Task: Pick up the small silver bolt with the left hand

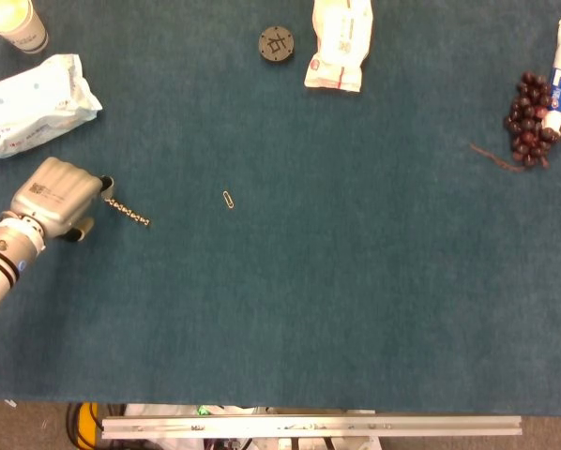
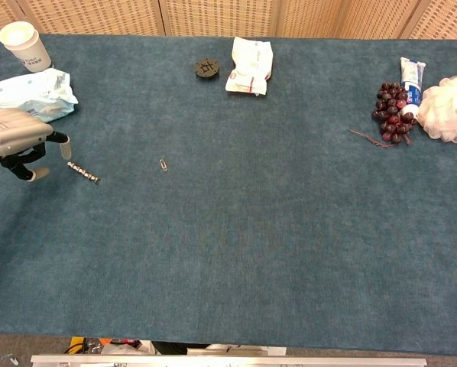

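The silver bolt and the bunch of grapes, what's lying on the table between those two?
Only a small paper clip, a little way right of the silver bolt. From there to the grapes the blue table is bare; both views show this.
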Available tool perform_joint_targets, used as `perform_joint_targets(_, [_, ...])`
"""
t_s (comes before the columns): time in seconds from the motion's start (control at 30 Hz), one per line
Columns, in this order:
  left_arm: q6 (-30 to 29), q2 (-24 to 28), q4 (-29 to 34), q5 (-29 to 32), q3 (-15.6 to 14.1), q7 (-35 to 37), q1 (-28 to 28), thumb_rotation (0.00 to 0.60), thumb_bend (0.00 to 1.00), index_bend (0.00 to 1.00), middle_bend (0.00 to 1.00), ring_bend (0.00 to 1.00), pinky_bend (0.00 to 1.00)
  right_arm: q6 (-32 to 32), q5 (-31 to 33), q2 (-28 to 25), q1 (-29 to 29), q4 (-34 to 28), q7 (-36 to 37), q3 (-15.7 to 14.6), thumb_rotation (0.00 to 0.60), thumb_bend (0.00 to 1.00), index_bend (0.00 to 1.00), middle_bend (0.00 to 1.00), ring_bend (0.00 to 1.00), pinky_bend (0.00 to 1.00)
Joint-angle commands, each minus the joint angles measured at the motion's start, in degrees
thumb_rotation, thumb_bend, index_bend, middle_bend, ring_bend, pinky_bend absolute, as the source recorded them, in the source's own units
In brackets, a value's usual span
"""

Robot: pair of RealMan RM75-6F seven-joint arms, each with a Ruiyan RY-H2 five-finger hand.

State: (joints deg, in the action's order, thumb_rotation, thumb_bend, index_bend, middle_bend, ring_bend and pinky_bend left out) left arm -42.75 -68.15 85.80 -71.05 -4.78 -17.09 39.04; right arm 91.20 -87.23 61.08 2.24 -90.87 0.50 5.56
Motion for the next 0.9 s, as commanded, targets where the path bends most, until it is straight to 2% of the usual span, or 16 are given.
perform_joint_targets(0.03, [0.45,-0.14,-0.02,-0.42,0.61,0.49,0.39,0.6,0.39,0.31,0.87,0.86,0.89,-0.04,0.02,0.07,0.02,0.08,0.04,0.04,0.6,0.32,0.35,0.43,0.36,0.35])
perform_joint_targets(0.33, [4.56,-3.78,-3.33,3.21,0.88,-2.45,2.4,0.6,0.39,0.28,0.87,0.86,0.89,0.26,0.47,0.15,-0.47,0.7,0.58,0.07,0.6,0.32,0.35,0.43,0.36,0.35])
perform_joint_targets(0.9, [2.8,-1.53,0.14,4.17,-1.15,-3.52,0.53,0.6,0.39,0.34,0.87,0.86,0.89,0.31,0.24,0.34,-0.73,0.78,0.68,-0.04,0.6,0.32,0.35,0.43,0.36,0.35])
